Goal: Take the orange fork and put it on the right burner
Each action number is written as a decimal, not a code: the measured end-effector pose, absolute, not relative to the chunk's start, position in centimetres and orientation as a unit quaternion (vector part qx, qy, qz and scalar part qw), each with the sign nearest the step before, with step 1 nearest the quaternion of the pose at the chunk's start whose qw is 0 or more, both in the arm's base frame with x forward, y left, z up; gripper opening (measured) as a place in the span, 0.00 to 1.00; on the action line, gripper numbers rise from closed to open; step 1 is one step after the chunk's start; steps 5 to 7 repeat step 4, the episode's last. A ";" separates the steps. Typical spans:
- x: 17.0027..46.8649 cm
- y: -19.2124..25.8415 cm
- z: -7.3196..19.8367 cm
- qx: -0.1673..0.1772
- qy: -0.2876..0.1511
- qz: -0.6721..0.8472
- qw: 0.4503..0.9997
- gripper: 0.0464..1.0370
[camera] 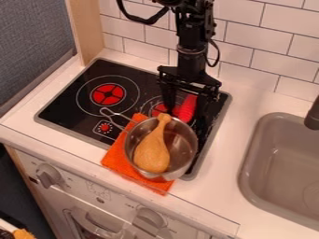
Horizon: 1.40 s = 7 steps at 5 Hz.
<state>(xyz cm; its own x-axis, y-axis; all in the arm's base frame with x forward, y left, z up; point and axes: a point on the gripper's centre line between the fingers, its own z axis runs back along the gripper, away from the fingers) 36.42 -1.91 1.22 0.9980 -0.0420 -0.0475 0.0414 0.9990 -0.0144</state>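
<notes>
Camera view: claw (183,111), fingers parted, over flat glassy stovetop (79,103).

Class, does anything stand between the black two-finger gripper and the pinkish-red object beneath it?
Nothing visible: the pinkish-red object shows between the spread fingers of the gripper. The silver metal pot stands nearer the camera.

Pot (188,150): I see it silver, partly over the cloth.
Drumstick (152,154): I find it lying inside the pot, narrow end at the rim.
Cloth (118,158): orange, I spot it across the stove's front edge.
Sink (248,161): grey; I see a dark faucet (313,117) beside it.
</notes>
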 end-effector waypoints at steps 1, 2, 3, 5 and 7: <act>36.0 -1.4 4.1 0.009 0.010 -0.047 0.999 0.97; 34.5 -1.1 7.0 0.010 -0.001 -0.066 0.998 0.96; 33.6 -0.2 7.9 0.001 -0.014 -0.061 0.998 0.96; 33.2 -0.4 7.8 -0.008 -0.019 -0.063 0.998 0.96; 33.2 -0.4 7.8 -0.008 -0.019 -0.063 0.998 0.96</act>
